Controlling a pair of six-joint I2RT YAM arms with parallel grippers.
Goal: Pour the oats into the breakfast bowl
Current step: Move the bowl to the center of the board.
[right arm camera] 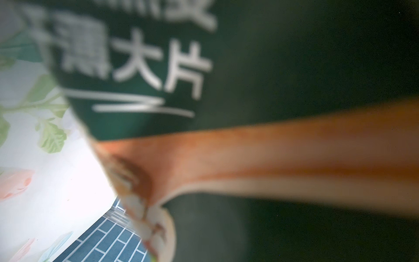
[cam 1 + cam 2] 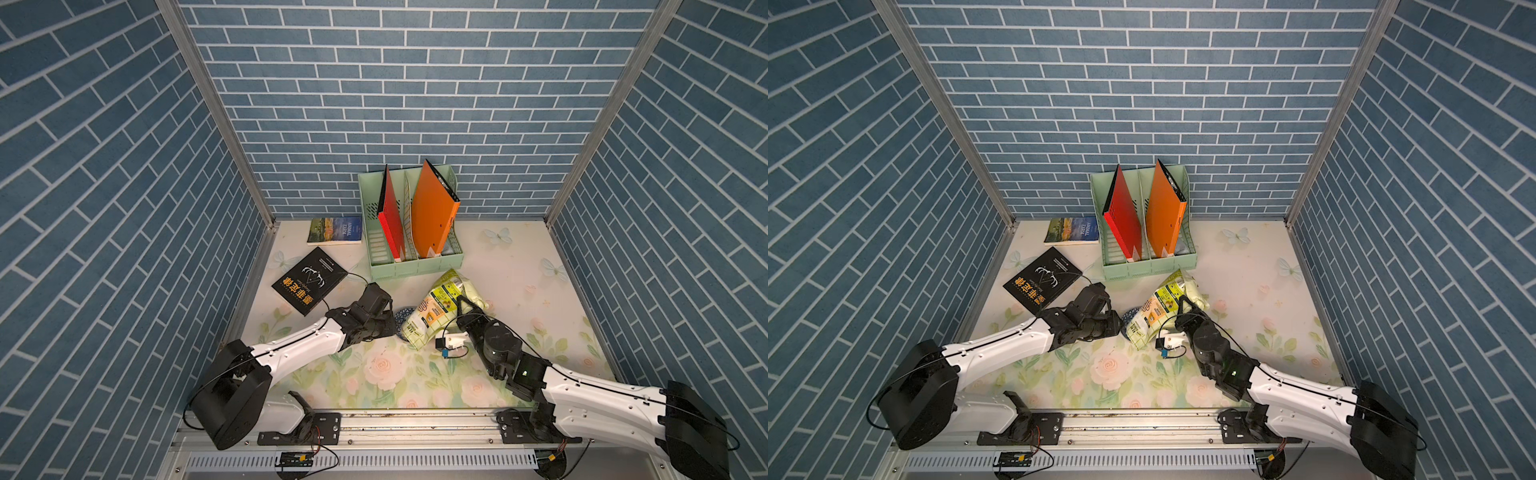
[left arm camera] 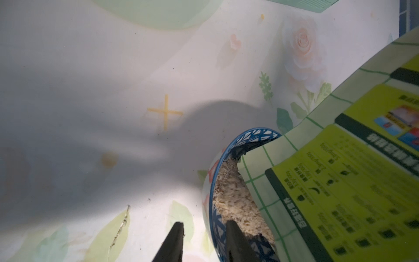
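the pouch (image 3: pixel 340 186) is smooth, slightly glossy plastic film. the breakfast bowl (image 3: pixel 250 135) is glazed, shiny ceramic. the oats (image 3: pixel 233 199) look dry and rough.

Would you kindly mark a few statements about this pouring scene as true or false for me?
1. The breakfast bowl holds oats. True.
2. The right gripper holds the oat pouch tilted down onto the bowl. True.
3. The orange folder lies flat on the table. False: it stands upright in the mint file rack.
4. The black book stands in the rack. False: it lies flat on the table.
5. The left gripper is shut on the pouch. False: its jaws stand apart, astride the bowl's rim.
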